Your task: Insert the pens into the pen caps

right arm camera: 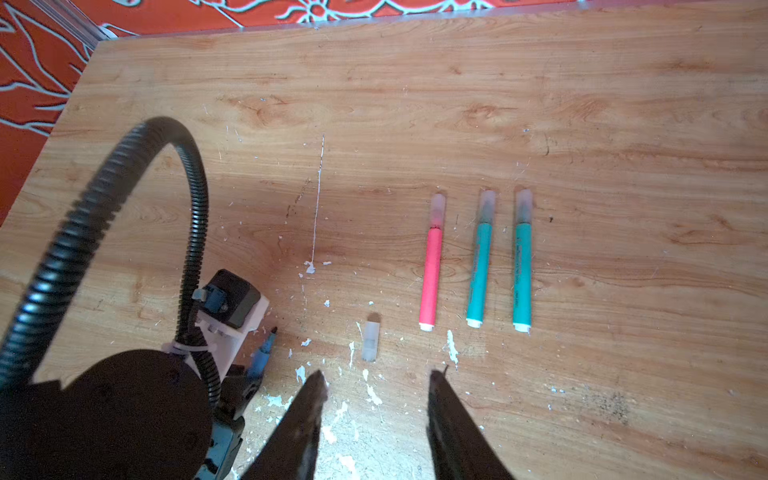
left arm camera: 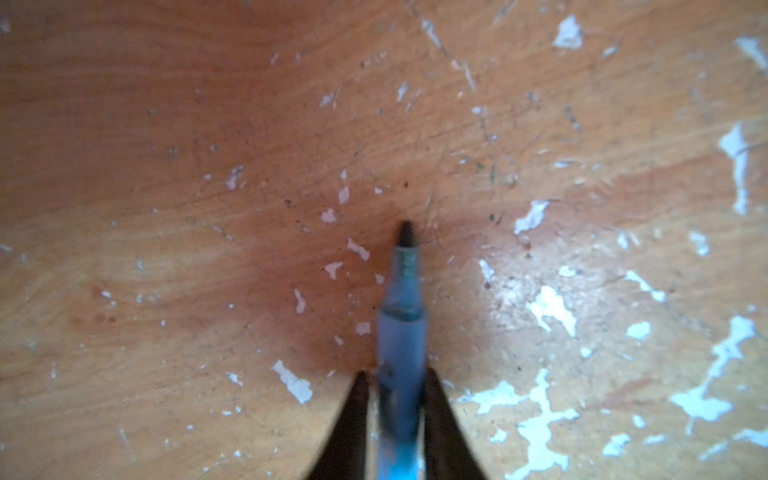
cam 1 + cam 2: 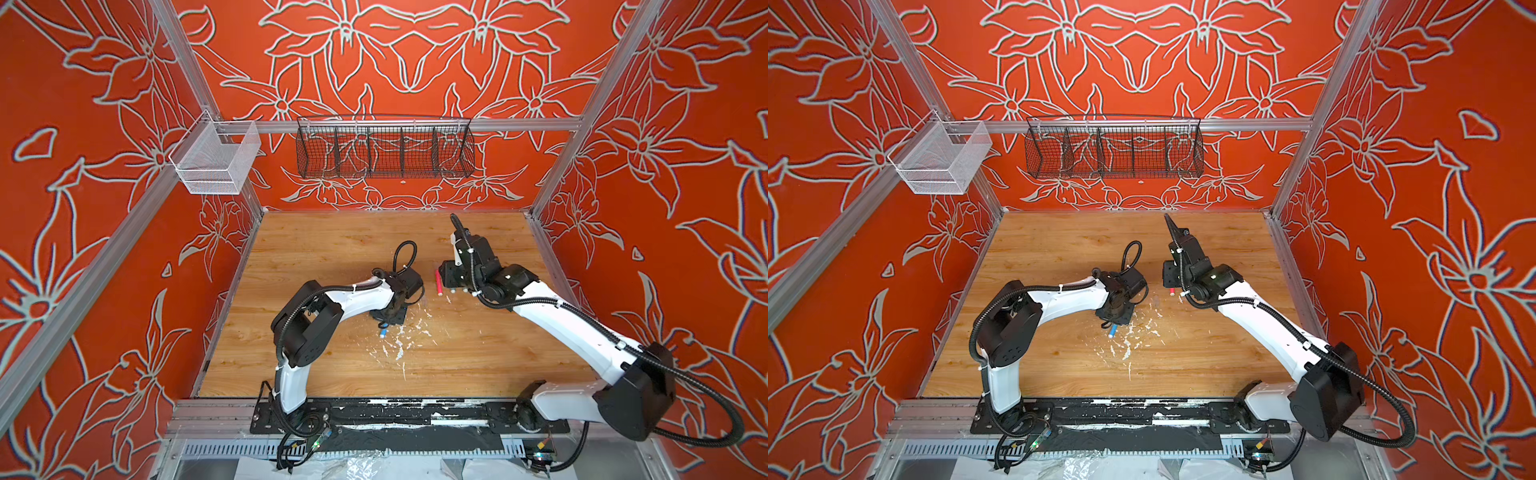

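In the left wrist view a blue pen (image 2: pixel 401 332) lies flat between the fingers of my left gripper (image 2: pixel 395 374), its dark tip pointing away from them. The fingers sit just off its sides with thin gaps, so this gripper is open. In both top views the pen's white end (image 3: pixel 382 332) (image 3: pixel 1112 332) pokes out below that gripper. One loose pen cap (image 1: pixel 370 340) lies just ahead of my right gripper (image 1: pixel 376 376), which is open and empty. A red-pink pen (image 1: pixel 431 274) and two green pens (image 1: pixel 480 270) (image 1: pixel 523 270) lie side by side, each wearing a cap.
White paint flecks (image 3: pixel 399 336) are scattered across the wooden table (image 3: pixel 332 249) near both grippers. The left arm's black cable loop (image 1: pixel 124 199) rises close to the right gripper. A black wire basket (image 3: pixel 384 151) hangs on the back rail and a white mesh basket (image 3: pixel 216 160) on the left side rail.
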